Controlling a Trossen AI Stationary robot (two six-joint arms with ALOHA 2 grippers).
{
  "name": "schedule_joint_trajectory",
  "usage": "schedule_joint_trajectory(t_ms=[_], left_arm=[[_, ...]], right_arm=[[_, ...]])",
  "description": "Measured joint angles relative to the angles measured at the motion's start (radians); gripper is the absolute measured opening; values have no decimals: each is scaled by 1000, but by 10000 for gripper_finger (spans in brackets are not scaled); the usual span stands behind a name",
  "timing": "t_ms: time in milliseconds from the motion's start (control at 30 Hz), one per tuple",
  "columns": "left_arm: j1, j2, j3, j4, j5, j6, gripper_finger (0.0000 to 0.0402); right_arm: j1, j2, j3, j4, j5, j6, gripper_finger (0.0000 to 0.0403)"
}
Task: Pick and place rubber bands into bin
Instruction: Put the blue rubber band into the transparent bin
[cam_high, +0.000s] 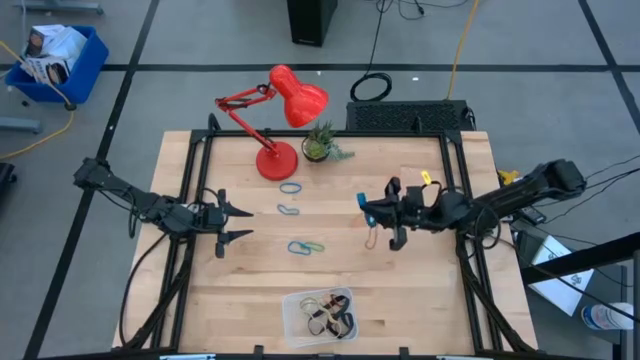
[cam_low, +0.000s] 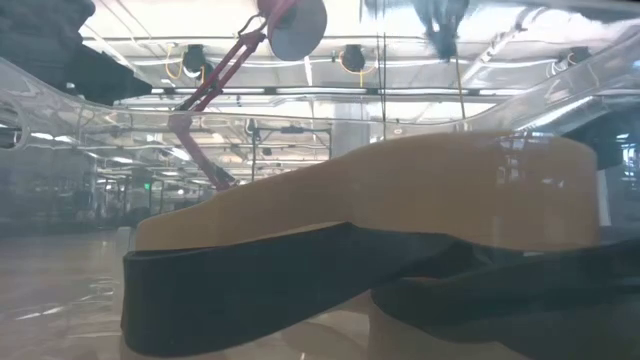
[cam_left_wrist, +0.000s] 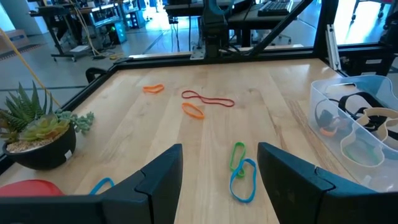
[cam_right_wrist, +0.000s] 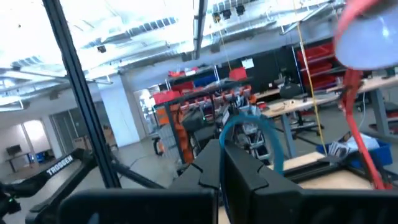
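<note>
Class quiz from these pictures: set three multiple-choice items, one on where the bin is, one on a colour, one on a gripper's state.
1. Where is the bin?
A. beside the lamp
B. at the table edge opposite the lamp
C. under the left gripper

2. What colour is the band in the right gripper?
A. red
B. tan
C. blue

3. How is the left gripper?
A. open and empty
B. shut on a band
C. shut on the plant

Key:
1 B: in the high view the bin sits at the edge far from the lamp.
2 C: the right gripper pinches a blue band.
3 A: the left gripper shows spread fingers with nothing between.
</note>
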Motion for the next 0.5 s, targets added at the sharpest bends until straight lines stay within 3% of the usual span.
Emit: schedule_joint_trajectory(t_ms=[100,267,500], left_arm=[[0,0,0,0,0,0,214],[0,0,0,0,0,-3,214],[0,0,0,0,1,-3,214]], right_arm=[[28,4,123,-204,-28,-59,0],[96,96,438,-681,-28,-89,0],[214,322,777,-1033,-30,-134,0]])
